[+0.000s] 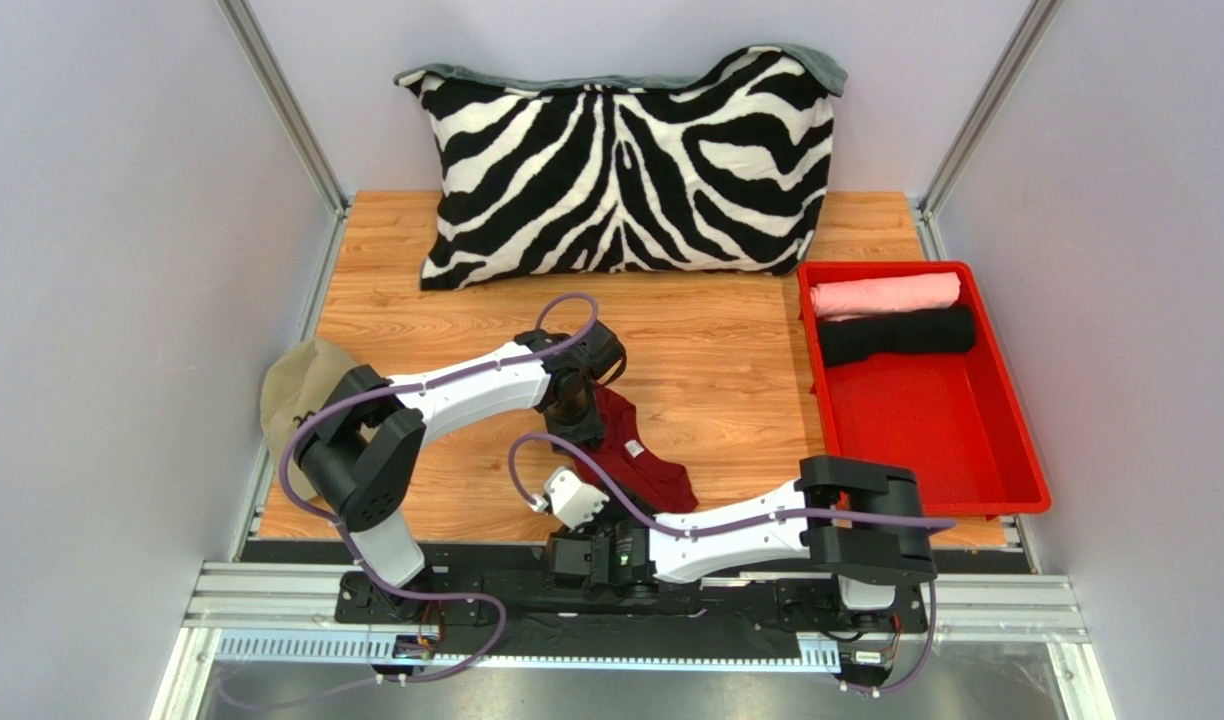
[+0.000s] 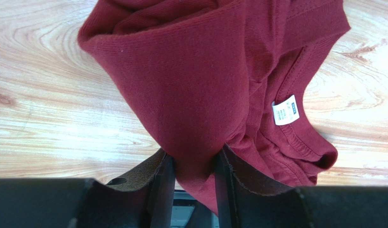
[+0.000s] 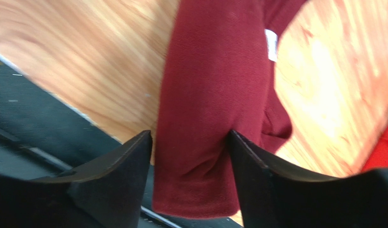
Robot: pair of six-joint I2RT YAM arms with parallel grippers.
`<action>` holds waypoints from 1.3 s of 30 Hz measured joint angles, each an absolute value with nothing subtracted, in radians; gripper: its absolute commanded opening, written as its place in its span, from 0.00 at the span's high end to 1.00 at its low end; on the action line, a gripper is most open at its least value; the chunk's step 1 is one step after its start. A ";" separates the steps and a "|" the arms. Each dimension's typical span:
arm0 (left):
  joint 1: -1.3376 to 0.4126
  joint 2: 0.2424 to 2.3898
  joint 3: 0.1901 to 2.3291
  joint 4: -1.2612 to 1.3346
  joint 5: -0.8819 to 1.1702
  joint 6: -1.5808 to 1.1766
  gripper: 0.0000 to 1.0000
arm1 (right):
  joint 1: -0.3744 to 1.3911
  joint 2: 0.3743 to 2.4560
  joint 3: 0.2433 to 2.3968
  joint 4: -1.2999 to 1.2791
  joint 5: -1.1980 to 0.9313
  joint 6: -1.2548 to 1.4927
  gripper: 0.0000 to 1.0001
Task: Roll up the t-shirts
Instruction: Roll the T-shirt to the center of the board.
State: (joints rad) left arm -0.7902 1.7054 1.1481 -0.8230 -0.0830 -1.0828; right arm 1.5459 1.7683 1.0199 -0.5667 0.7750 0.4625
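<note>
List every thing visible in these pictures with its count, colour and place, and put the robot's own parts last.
dark red cotton t-shirt: one, maroon, white neck label, bunched near the arms
pink rolled t-shirt: one, pink, far end of the tray
black rolled t-shirt: one, black, in the tray beside the pink one
bright red plastic tray: one, red, right side of the table
zebra-striped pillow: one, black and white, back of the table
beige soft item: one, tan, left table edge
wooden table: one, light brown, under everything
left end effector: one, black, shut on the dark red cotton t-shirt
right end effector: one, black, closing around the same t-shirt
</note>
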 measured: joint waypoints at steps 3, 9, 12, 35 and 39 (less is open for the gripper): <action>-0.785 1.702 1.139 -0.806 -0.072 -1.069 0.55 | 1.538 1.769 1.019 -0.589 0.793 0.485 0.43; -0.740 1.652 1.071 -0.731 -0.013 -1.039 0.37 | 1.441 1.619 0.889 -0.476 0.649 0.482 0.48; -0.706 1.604 1.019 -0.673 0.028 -1.015 0.31 | 1.329 1.488 0.791 -0.386 0.483 0.475 0.49; -0.628 1.441 0.675 -0.137 0.155 -1.036 0.30 | 0.821 1.452 0.607 -0.003 -0.377 0.524 0.47; -0.629 1.491 0.714 -0.179 0.139 -1.063 0.31 | 0.822 1.449 0.611 -0.014 -0.361 0.541 0.29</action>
